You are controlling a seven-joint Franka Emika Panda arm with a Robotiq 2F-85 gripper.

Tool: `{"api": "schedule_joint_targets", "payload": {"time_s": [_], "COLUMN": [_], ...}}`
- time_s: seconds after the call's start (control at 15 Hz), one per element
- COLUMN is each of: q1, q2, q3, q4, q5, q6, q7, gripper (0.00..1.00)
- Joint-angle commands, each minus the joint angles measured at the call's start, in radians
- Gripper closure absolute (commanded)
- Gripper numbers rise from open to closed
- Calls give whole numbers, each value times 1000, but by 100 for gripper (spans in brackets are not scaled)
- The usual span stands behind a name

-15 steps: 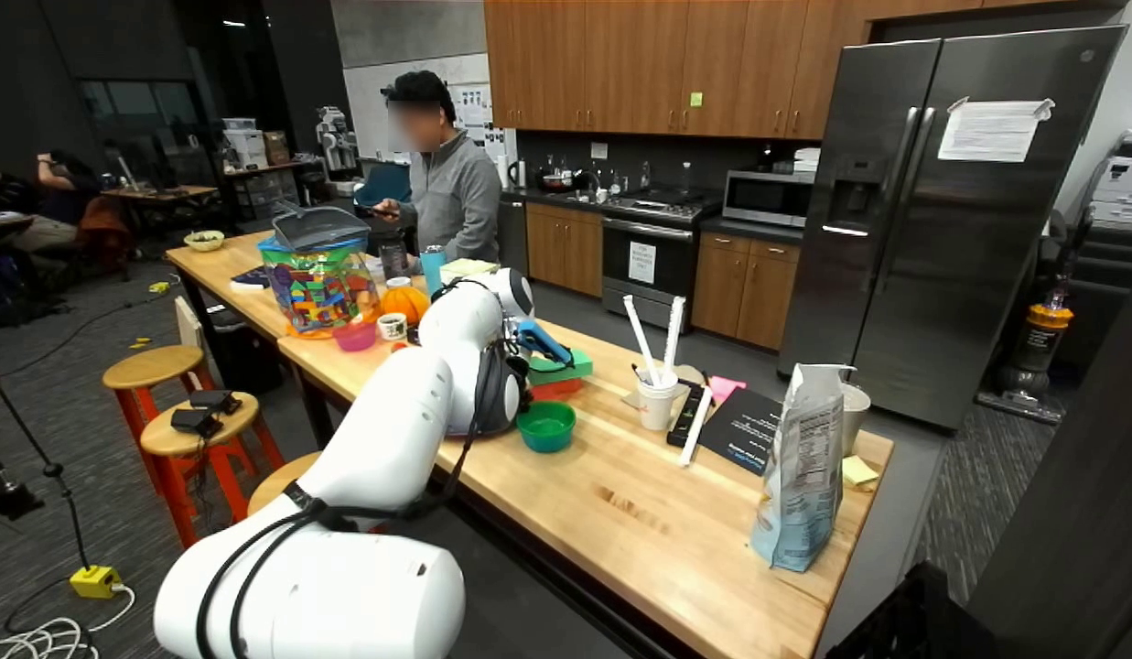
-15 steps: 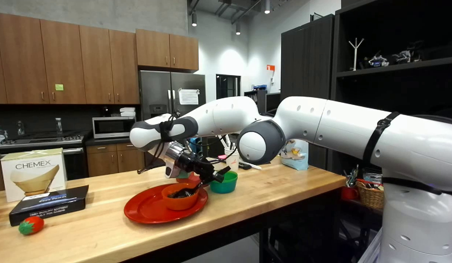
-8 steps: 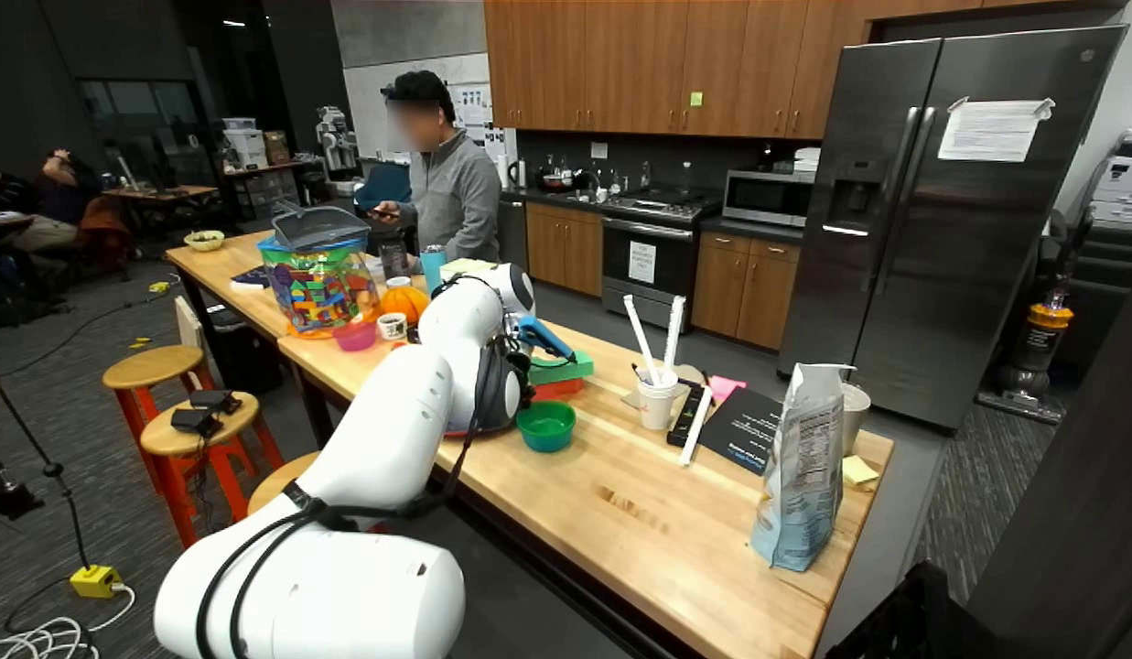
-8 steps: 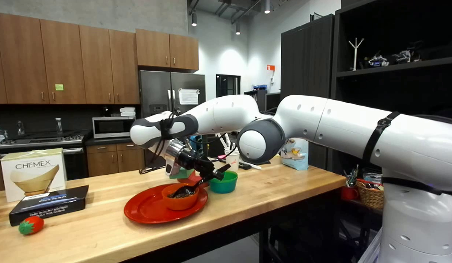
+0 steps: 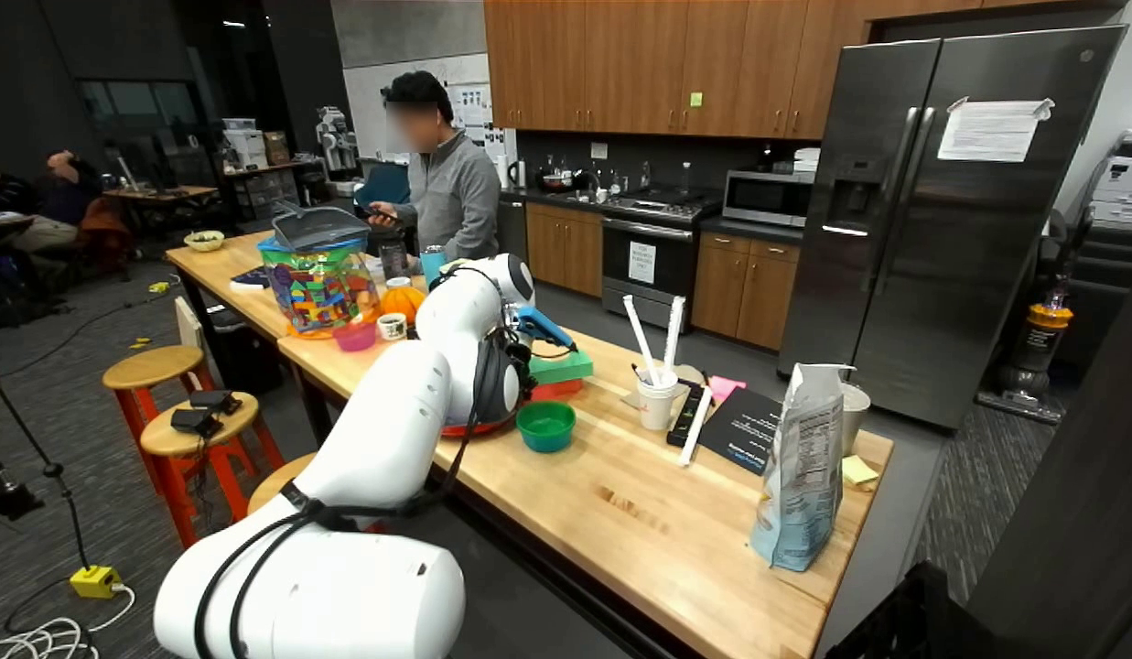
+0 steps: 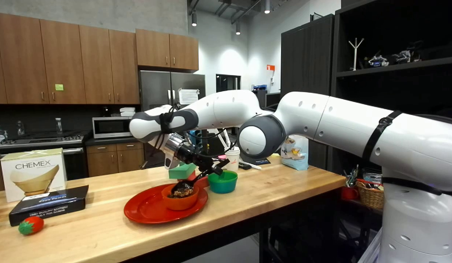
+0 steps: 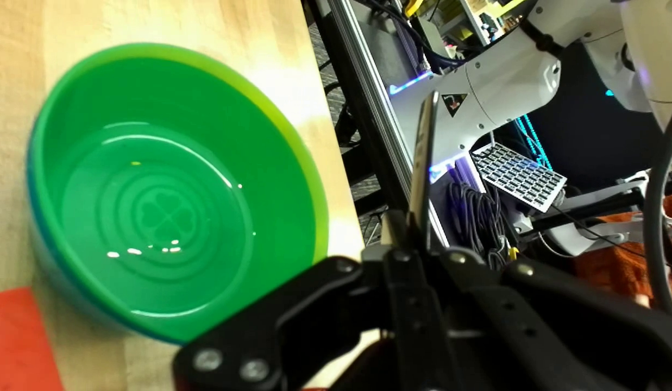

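While a red plate [image 6: 142, 205] on the surface [image 6: 101, 224] carries an orange bowl [image 6: 180, 204], a black spoon [image 6: 193, 180] with brown granules [image 6: 183, 192] at its head slants up from the bowl's mouth. Closed on the spoon's handle, the jaws hang near a green bowl [image 6: 224, 187] standing right of the plate.

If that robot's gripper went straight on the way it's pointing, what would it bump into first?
Probably the green bowl: the gripper, holding a black spoon, slants down toward it in an exterior view. Depth is unclear, so it might slip past to the wooden tabletop.
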Motion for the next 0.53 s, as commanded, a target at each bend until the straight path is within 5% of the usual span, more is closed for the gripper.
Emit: {"api": "schedule_joint_targets", "payload": {"time_s": [0.0,0.27,0.33,0.47], "q1": [16,34,30,59], "q2": [-43,-52,-4,-57], "q3": [-28,-47,-22,-59], "q4": [-28,-26,66,-19], "q5": [-39,-90,-141,-171], "q6": [48,110,94,180], "q7": [4,-3,-17,-29], "gripper": [99,99,99,99]}}
